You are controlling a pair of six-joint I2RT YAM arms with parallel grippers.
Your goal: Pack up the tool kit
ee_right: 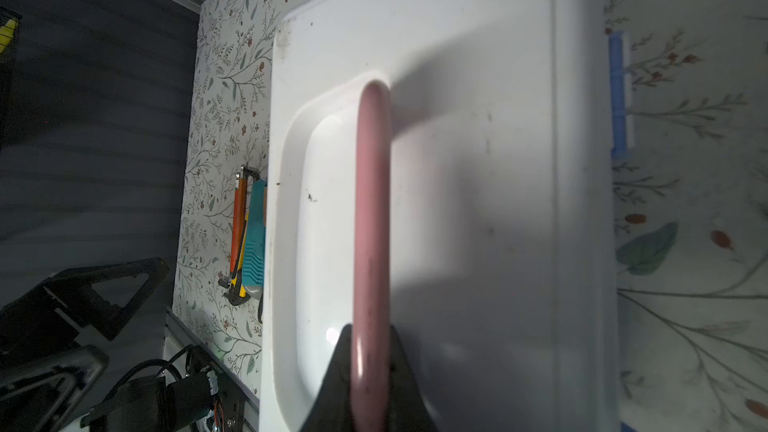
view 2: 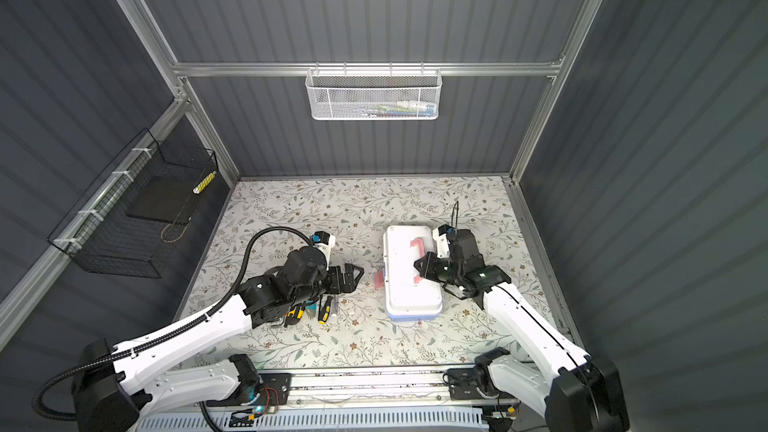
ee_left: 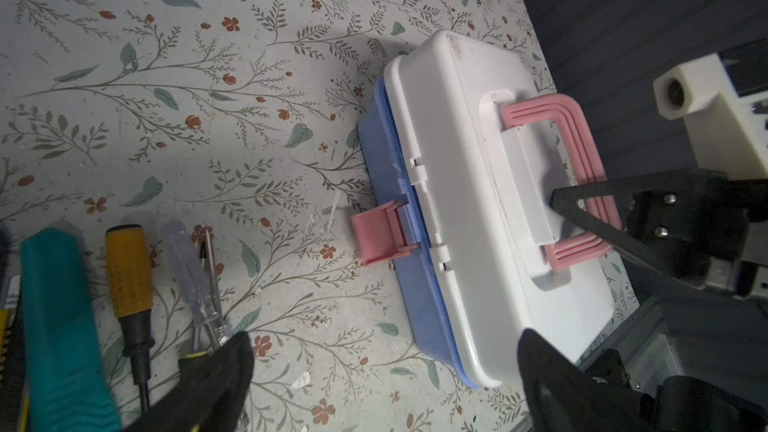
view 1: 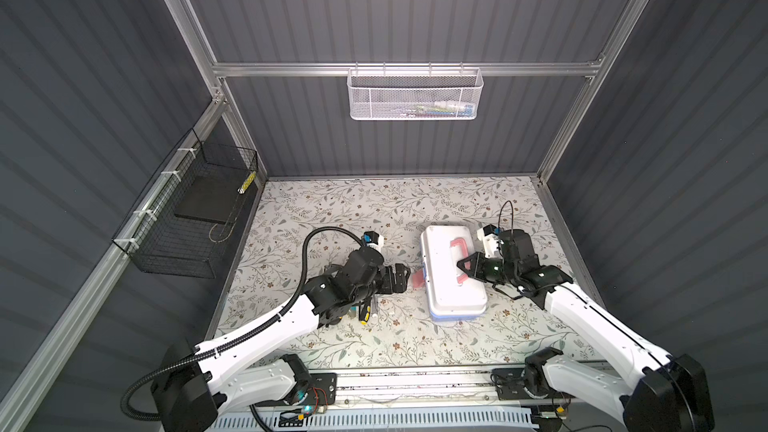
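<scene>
White-lidded and blue-bodied, the tool kit (view 1: 441, 280) sits right of centre on the floral table (view 1: 332, 209), with its long sides running near to far. Its pink handle (ee_right: 372, 201) is pinched between the nearly closed jaws of the right gripper (view 1: 460, 264), whose arm reaches in from the near right with the wrist bent leftward over the lid. A pink latch (ee_left: 374, 238) sticks out from the box's left side, seemingly undone. Just left of it, the left gripper (view 2: 358, 278) points rightward at the box with jaws spread wide, holding nothing, its arm low over a yellow-handled screwdriver (ee_left: 126, 276), a clear-handled screwdriver (ee_left: 187, 272) and a teal-handled tool (ee_left: 58, 317).
</scene>
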